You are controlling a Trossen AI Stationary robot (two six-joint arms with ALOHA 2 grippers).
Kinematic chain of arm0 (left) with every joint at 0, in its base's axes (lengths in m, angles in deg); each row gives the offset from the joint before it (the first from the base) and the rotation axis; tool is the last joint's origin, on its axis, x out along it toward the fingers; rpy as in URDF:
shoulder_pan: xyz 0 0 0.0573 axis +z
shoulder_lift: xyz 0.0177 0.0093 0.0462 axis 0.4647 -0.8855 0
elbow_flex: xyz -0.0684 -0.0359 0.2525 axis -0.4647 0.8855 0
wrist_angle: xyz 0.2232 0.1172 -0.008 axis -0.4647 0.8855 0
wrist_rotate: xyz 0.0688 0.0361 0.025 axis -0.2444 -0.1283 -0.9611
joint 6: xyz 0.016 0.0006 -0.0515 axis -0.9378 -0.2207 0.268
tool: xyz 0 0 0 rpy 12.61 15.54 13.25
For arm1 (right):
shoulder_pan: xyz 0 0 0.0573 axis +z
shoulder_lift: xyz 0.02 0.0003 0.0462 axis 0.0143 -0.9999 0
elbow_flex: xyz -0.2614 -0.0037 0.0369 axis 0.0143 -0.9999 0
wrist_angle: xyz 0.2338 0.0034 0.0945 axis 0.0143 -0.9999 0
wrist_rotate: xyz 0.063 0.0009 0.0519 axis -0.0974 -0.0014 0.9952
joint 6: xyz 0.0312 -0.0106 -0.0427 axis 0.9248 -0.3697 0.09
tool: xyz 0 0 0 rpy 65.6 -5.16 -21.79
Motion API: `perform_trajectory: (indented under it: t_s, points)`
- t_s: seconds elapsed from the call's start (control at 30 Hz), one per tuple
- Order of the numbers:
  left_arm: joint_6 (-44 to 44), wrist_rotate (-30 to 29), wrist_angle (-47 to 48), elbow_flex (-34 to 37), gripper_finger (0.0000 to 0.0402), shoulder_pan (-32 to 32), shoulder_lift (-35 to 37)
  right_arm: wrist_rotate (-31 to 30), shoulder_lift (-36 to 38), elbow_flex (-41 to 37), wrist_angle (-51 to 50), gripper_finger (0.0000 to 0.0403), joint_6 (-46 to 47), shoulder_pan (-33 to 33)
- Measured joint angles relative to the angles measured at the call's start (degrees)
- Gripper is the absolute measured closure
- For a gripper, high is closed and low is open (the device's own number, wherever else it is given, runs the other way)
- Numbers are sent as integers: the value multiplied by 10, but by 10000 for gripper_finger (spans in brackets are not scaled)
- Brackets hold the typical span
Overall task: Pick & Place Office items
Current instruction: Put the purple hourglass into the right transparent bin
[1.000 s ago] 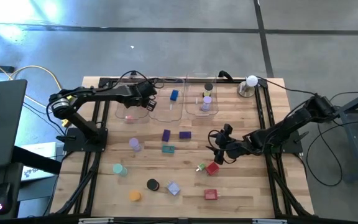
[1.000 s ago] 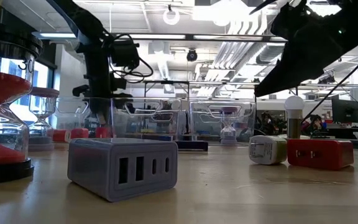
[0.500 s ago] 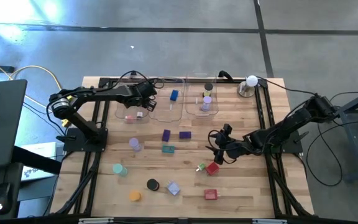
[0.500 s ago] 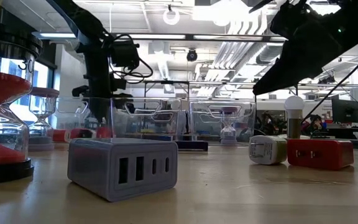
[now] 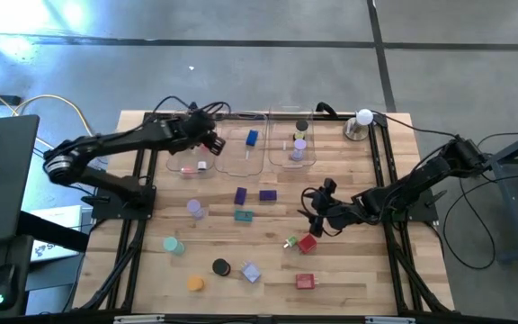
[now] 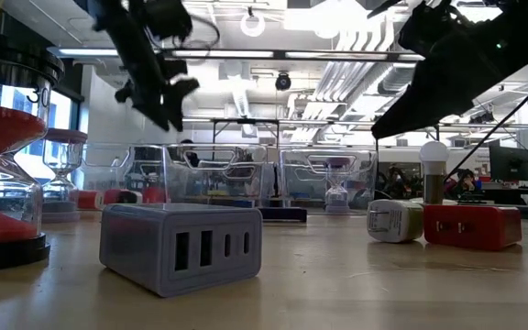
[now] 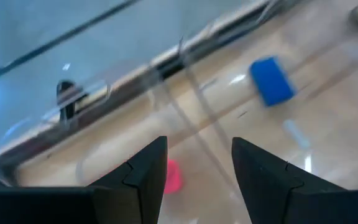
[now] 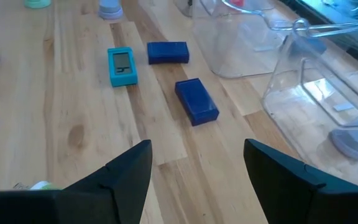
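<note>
Both grippers empty — left gripper (image 5: 212,139) (jaws apart) above trays (image 5: 241,162).

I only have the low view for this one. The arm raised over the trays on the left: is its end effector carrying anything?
Observer: No. The left wrist view shows the left end effector open, nothing between its fingers.
Reviewer: What lies under it?
Observer: The left clear tray, with a pink piece lying inside.
Reviewer: And the other arm?
Observer: The right end effector is open and empty too, above bare table, facing a dark blue block.
</note>
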State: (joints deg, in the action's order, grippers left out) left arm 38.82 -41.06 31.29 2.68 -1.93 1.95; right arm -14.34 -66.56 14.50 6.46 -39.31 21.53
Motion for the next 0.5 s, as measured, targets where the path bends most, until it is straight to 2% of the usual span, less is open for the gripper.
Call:
perform_trajectory:
  t_s: [0.23, 0.5]
  points:
    - [-2, -2, -5, 0, 230, -64, 76, -22, 0, 0, 15, 159, -20, 0]
    - [-47, -18, 6, 0, 230, -157, 103, -16, 19, 0, 47, 159, -74, 0]
